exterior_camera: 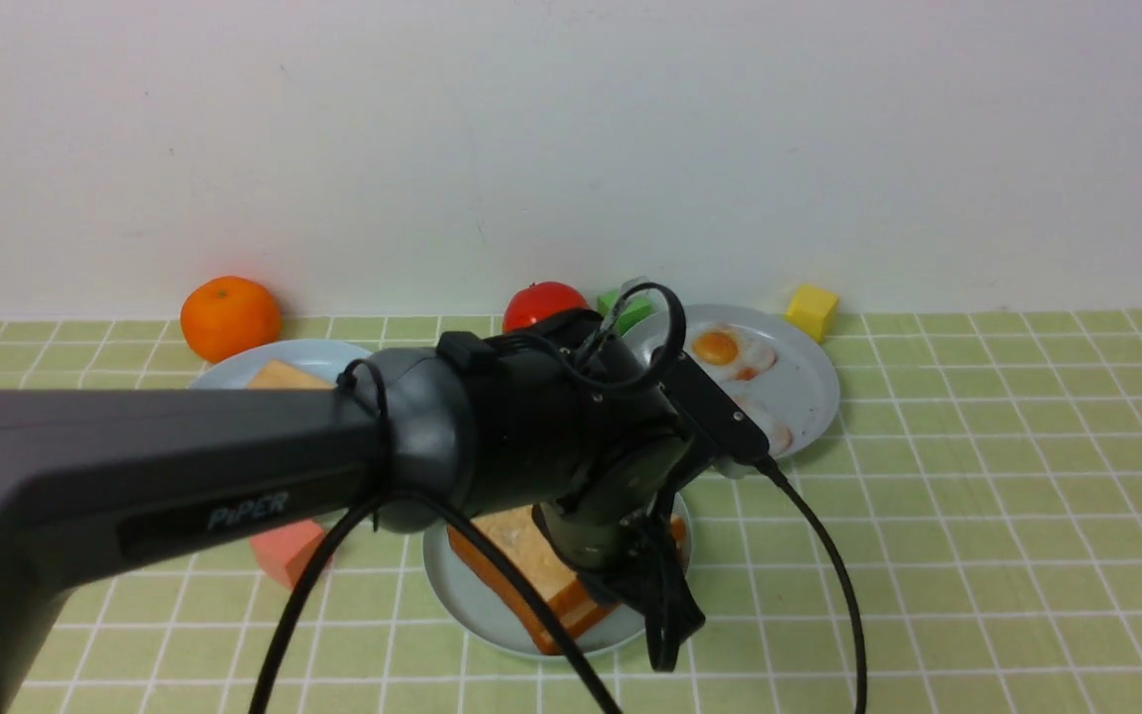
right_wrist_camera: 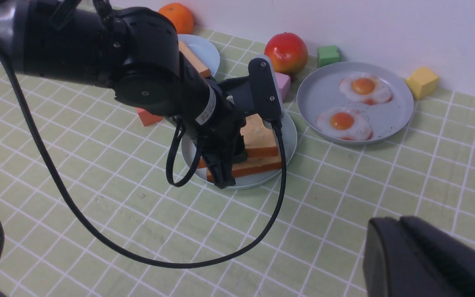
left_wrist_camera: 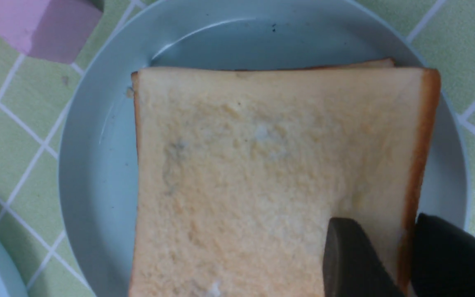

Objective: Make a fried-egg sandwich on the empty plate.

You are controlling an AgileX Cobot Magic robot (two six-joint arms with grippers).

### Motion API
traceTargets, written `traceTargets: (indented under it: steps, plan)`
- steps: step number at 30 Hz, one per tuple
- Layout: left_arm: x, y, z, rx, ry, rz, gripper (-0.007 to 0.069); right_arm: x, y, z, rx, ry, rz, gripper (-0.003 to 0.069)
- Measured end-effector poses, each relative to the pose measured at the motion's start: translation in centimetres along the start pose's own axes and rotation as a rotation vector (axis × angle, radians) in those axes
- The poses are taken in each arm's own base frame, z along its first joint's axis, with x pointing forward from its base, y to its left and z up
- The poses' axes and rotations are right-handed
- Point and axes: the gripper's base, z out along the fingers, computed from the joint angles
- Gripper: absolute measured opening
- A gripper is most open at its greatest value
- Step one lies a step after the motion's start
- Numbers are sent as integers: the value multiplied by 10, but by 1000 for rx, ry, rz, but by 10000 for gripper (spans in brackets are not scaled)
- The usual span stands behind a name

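While the orange (exterior_camera: 230, 317) sits upper left by the wall, the left gripper (exterior_camera: 668, 645) points down at lower centre, jaws spread either side of the top slice's crust, not pinching it as far as I can see. Both toast slices (exterior_camera: 516, 555) are stacked on the mint plate (exterior_camera: 444, 587) there. Up and to the right, two eggs (exterior_camera: 730, 349) lie on the grey plate (exterior_camera: 814, 387). The right gripper (right_wrist_camera: 431, 260) is just a dark blob in its wrist view, but it's shut.
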Motion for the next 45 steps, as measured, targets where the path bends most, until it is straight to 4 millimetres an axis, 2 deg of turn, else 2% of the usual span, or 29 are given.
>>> traceTargets:
  steps: [2,7,10,11,12,13,14,15,16,17,19,20,21,23,25,27,28,29,32,34,38,39,42,45]
  plan:
    - [0,0,0,-1,1,-12,289,0,0,0,-1,1,0,48]
    - [0,1,-5,-4,1,-60,341,1,0,0,-2,6,0,52]
    - [-2,4,-31,-13,-24,-103,351,1,0,0,-2,6,0,54]
    - [-4,5,-44,-16,-40,-108,349,0,0,0,-2,5,0,55]
    - [-7,4,-67,-17,-67,-112,340,0,0,0,-1,2,0,57]
    - [-8,3,-75,-16,-83,-112,334,0,0,0,-1,2,0,57]
    - [-9,1,-93,-12,-111,-114,318,0,0,0,-2,0,1,57]
    - [-10,-1,-120,-6,-165,-119,293,0,0,0,-2,0,1,58]
    - [-5,-5,-170,20,-284,-133,231,1,0,0,-3,8,1,59]
    - [-5,-5,-170,21,-283,-136,231,1,0,0,-3,8,1,59]
    - [22,-5,-243,79,-478,-180,118,4,2,-2,-9,33,0,59]
    - [36,-2,-264,99,-543,-200,78,6,2,-4,-11,41,-2,59]
    - [53,1,-281,120,-604,-222,42,8,3,-7,-10,44,-6,59]
    - [84,4,-299,154,-689,-249,-13,12,5,-11,-5,43,-14,59]
    - [119,9,-314,188,-797,-284,-13,19,5,-16,10,41,-20,59]
    - [157,9,-311,218,-881,-303,-13,28,6,-23,34,27,-20,60]
    - [185,8,-307,235,-964,-311,-13,36,7,-29,51,10,-19,61]
    - [203,7,-301,248,-1026,-315,-13,42,7,-31,63,1,-15,61]
    - [244,0,-279,280,-1156,-326,-13,61,7,-33,86,-23,28,61]
    - [264,-5,-260,294,-1185,-347,-13,74,6,-32,99,-54,55,61]
    - [285,-10,-235,294,-1202,-378,-13,92,4,-24,107,-145,128,61]
    - [285,-10,-234,293,-1199,-378,-13,92,4,-25,107,-155,127,61]
    - [294,-10,-230,294,-1244,-390,-13,107,-1,-8,111,-209,191,61]
    - [297,-11,-228,296,-1255,-393,-13,112,-8,11,110,-269,237,61]
